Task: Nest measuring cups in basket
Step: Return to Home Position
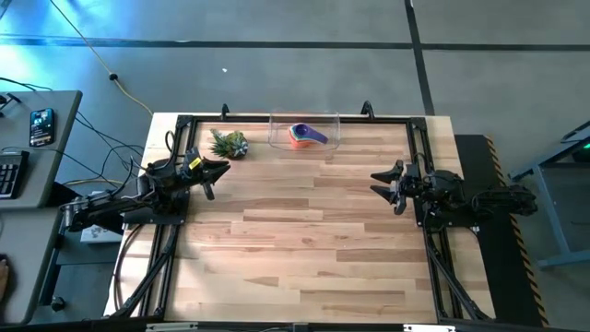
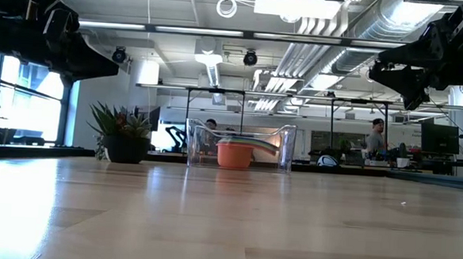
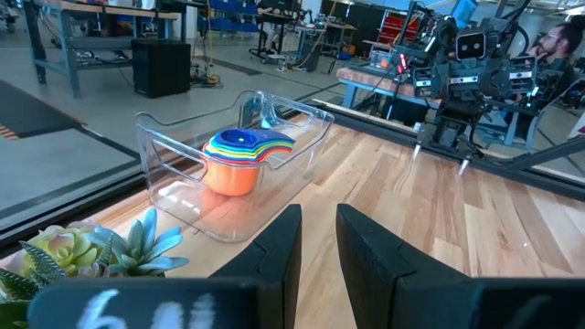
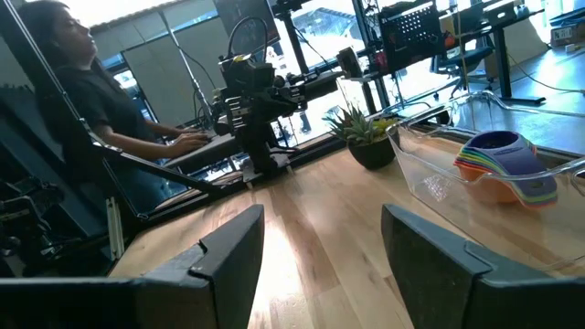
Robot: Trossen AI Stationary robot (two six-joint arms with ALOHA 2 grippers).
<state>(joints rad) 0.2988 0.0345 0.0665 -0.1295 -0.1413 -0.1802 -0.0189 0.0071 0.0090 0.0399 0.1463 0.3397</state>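
Hovering over the tabletop [image 1: 304,240] sides: left gripper [image 1: 218,178] at 9 o'clock, fingers parted narrowly, empty; right gripper [image 1: 376,183] at 3 o'clock, fingers wide apart, empty. Both are well apart from the basket [image 1: 276,138], which sits at 12 o'clock by the far edge. Measuring cups [image 1: 305,135] are nested in one stack inside it, orange lowest, purple on top. Spiky plant [image 1: 229,143] stands near the basket's 9 o'clock side, at the left gripper's 12 o'clock.

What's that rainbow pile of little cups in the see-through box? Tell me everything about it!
It is a stack of small plastic measuring cups, nested one inside another: orange at the bottom, purple on top, yellow, green and blue rims between. Their short flat handles fan out to one side. It stands upright inside the clear rectangular plastic bin.
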